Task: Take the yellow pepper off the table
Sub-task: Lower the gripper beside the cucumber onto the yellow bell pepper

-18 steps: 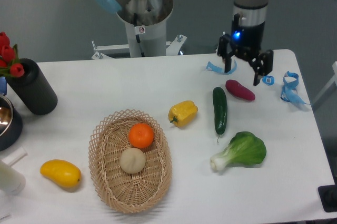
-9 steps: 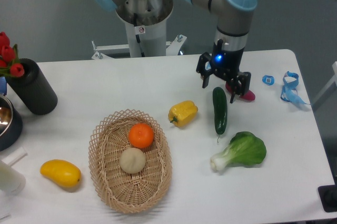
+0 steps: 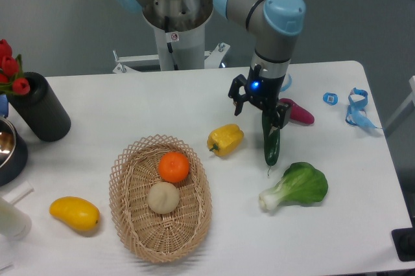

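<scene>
The yellow pepper (image 3: 225,139) lies on the white table (image 3: 130,101), just right of the wicker basket's rim, with its greenish stem stub pointing left. My gripper (image 3: 256,112) hangs above the table a little up and to the right of the pepper, partly in front of the cucumber's upper end. Its two dark fingers stand apart with nothing between them. A blue light glows on the wrist above them.
A cucumber (image 3: 271,145) lies right of the pepper, a purple vegetable (image 3: 298,112) and bok choy (image 3: 297,186) beyond it. A wicker basket (image 3: 133,218) holds an orange and a pale round fruit. A mango (image 3: 74,214) sits front left, a black cylinder (image 3: 40,107) and flowers far left.
The gripper has travelled left and toward the front, from above the purple vegetable to beside the cucumber's top, closing in on the pepper. The objects on the table stayed put.
</scene>
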Action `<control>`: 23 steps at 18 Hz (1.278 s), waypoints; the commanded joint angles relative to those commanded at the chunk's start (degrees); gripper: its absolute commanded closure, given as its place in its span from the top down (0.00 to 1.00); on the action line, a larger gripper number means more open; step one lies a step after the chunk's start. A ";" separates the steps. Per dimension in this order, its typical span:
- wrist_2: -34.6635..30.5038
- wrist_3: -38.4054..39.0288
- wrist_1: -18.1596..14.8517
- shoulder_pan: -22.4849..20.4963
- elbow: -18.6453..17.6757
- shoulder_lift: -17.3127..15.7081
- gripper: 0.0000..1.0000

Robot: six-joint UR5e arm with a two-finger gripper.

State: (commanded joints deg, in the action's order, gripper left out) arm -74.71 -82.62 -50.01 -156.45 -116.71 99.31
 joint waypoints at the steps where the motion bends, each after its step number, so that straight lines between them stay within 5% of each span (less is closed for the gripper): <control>1: -0.09 0.00 0.09 0.52 -0.35 0.61 1.00; 23: -1.66 -2.81 1.93 4.04 -1.06 6.15 1.00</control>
State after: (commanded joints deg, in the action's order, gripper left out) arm -76.37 -85.43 -48.08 -152.40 -117.77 105.47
